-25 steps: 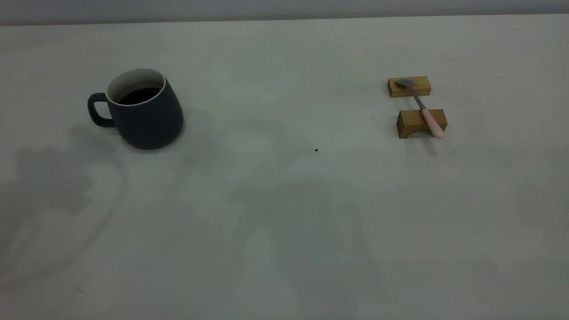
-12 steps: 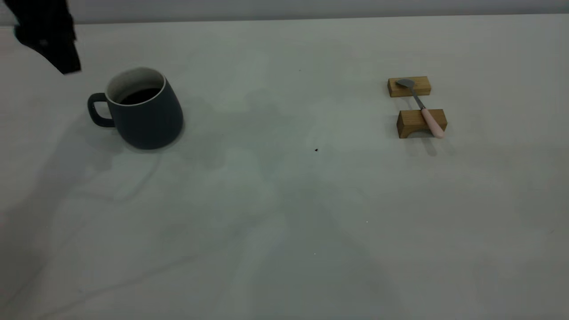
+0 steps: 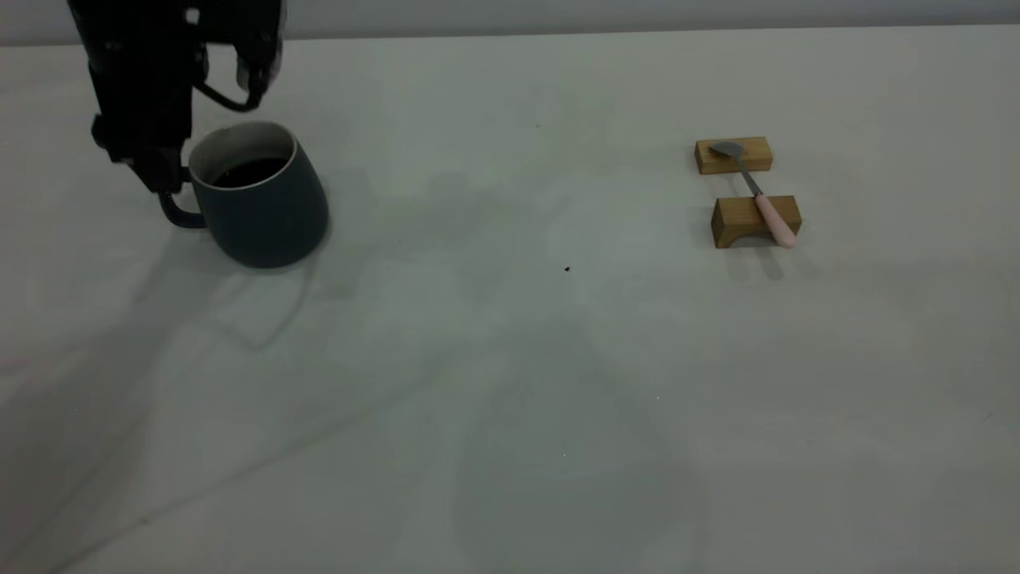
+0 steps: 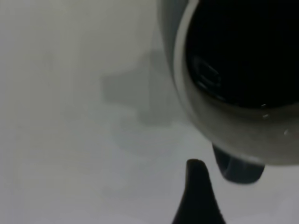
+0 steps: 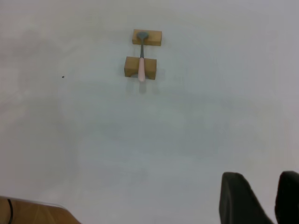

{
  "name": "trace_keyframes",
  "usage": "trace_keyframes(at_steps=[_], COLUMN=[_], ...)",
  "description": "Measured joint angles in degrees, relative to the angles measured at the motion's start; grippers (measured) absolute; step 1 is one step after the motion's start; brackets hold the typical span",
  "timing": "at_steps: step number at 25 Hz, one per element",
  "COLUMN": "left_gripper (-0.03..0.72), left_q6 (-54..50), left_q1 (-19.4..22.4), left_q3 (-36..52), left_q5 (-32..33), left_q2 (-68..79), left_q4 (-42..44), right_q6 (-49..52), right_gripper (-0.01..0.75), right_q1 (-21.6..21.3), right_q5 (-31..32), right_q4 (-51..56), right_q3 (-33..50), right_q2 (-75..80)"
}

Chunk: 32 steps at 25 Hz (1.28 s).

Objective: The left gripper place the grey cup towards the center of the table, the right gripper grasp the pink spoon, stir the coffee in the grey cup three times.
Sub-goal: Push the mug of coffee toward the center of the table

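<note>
The grey cup [image 3: 263,209] stands at the table's [image 3: 510,375] left, with dark coffee [image 3: 251,171] inside and its handle [image 3: 177,217] turned left. My left gripper [image 3: 162,182] has come down from above right at that handle and is open. In the left wrist view one black finger [image 4: 198,191] stands beside the handle [image 4: 239,169], not touching it, below the cup [image 4: 233,126]; the other finger is out of frame. The pink spoon [image 3: 763,201] lies across two wooden blocks at the right. My right gripper [image 5: 261,179] hangs open high above the table, far from the spoon [image 5: 141,65].
Two wooden blocks [image 3: 733,155] [image 3: 749,222] carry the spoon, bowl on the far one and handle on the near one. A tiny dark speck [image 3: 566,269] sits mid-table. A brown wooden edge [image 5: 32,212] shows in the right wrist view.
The left arm has entered from the upper left and dropped to the cup's handle. Cup and spoon have not moved.
</note>
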Motion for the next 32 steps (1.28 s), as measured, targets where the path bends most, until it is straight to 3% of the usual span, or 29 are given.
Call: trace_keyframes(at_steps=[9,20,26,32], left_gripper=[0.544,0.232,0.221,0.221], left_q6=[0.13,0.17,0.17,-1.28], left_q1=[0.00,0.00,-1.72,-6.88], left_q3=[0.00,-0.29,-0.37,-0.37], left_q5=[-1.14,-2.01,-3.54,-6.92], left_q2=[1.62,1.77,1.77,1.83], left_q4=[0.49,-1.40,-2.53,-3.16], right_q6=[0.00,0.00,0.00,0.00], right_gripper=[0.237,0.237,0.237,0.237], right_q1=[0.00,0.00,0.00,0.00], right_q5=[0.00,0.00,0.00,0.00], right_q4=[0.00,0.00,0.00,0.00], right_q3=[0.00,0.00,0.00,0.00], right_q2=[0.00,0.00,0.00,0.00])
